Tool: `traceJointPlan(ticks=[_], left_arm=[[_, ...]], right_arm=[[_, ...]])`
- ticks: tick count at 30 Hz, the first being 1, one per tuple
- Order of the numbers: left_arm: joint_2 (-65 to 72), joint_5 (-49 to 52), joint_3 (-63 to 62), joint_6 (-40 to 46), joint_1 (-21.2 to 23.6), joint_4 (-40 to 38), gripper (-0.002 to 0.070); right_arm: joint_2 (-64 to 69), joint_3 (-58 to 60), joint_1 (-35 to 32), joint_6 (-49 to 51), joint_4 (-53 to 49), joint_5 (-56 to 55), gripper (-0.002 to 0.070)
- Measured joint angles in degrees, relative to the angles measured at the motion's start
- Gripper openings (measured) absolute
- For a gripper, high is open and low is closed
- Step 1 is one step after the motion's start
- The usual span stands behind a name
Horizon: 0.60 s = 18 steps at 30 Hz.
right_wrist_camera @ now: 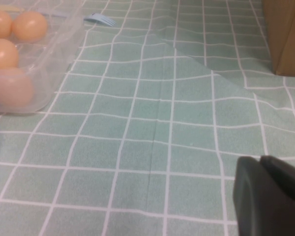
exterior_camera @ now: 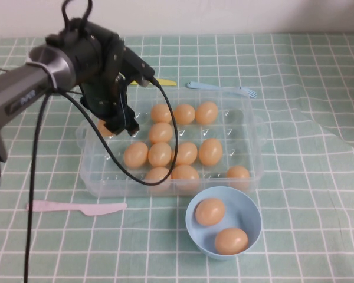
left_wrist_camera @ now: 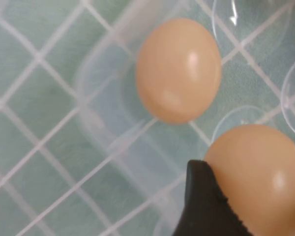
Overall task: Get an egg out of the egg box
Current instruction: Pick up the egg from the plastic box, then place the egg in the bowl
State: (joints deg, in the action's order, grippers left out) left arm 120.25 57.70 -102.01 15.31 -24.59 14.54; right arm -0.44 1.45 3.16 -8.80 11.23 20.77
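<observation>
My left gripper hangs over the far-left corner of the egg box, just above the egg lying there; in the left wrist view one fingertip sits against an egg. Other eggs fill the box's middle and right. A bowl holding two eggs stands in front of the box, a knife front-left of it, a fork behind it. My right gripper is well above the table, right of the box.
</observation>
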Motion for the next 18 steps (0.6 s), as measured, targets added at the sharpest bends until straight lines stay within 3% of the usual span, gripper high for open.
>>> traceJointPlan(ticks=[8, 18], left_arm=[[-10.4, 5.4, 0.0, -0.1, -3.2, -0.5, 0.0344], [-15.4, 12.7, 0.0, 1.9, -16.9, -11.5, 0.0342]], right_arm=[[0.0, 0.0, 0.0, 0.0, 0.0, 0.0, -0.0018], [0.0, 0.0, 0.0, 0.0, 0.0, 0.0, -0.0018]])
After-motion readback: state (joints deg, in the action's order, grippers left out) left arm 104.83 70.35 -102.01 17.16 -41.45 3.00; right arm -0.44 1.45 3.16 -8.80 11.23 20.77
